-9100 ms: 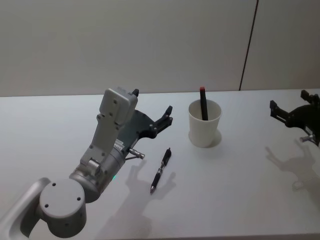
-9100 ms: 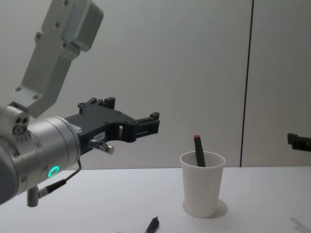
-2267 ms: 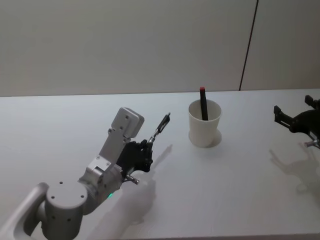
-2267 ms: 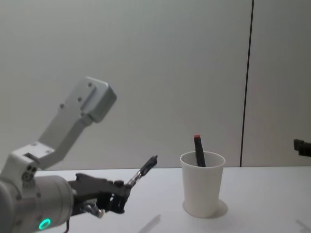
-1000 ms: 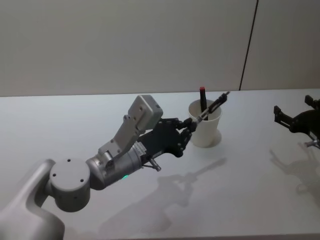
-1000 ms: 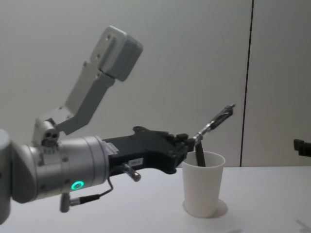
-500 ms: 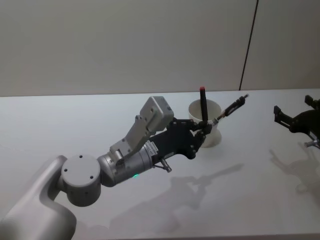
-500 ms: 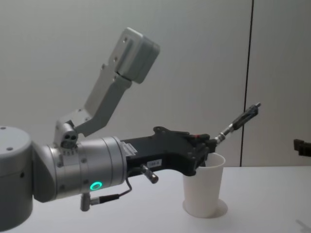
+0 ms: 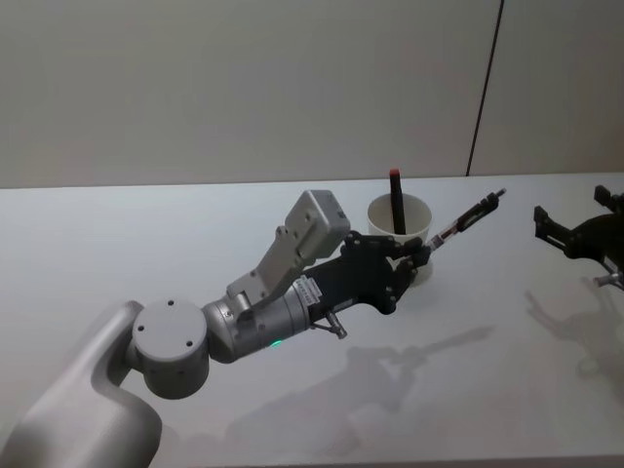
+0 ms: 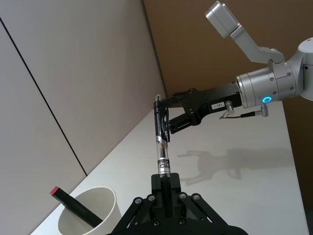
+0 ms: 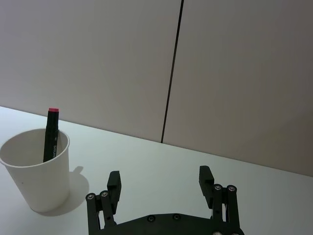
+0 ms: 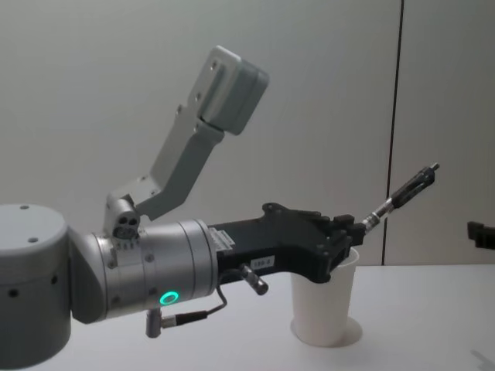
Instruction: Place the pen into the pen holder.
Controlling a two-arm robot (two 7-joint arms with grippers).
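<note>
My left gripper (image 9: 419, 251) is shut on the lower end of a slim black and clear pen (image 9: 466, 218). The gripper hangs over the near rim of the pen holder (image 9: 386, 216), a white paper cup. The pen slants up and to the right, its free end past the cup's right side (image 12: 402, 193). In the left wrist view the pen (image 10: 161, 142) stands straight out from the shut fingertips (image 10: 165, 183), with the cup (image 10: 90, 210) beside and below. My right gripper (image 9: 570, 216) hovers open at the far right (image 11: 161, 183).
A black marker with a red cap (image 9: 396, 200) leans inside the cup (image 11: 36, 176). The white table (image 9: 468, 370) is bare around the cup, with the arm's shadow on it. A plain wall with a dark vertical seam (image 9: 485, 88) stands behind.
My left arm has carried the pen up from the table and rightwards over the cup. In the last half second it shifted a little farther right. The right gripper has stayed put.
</note>
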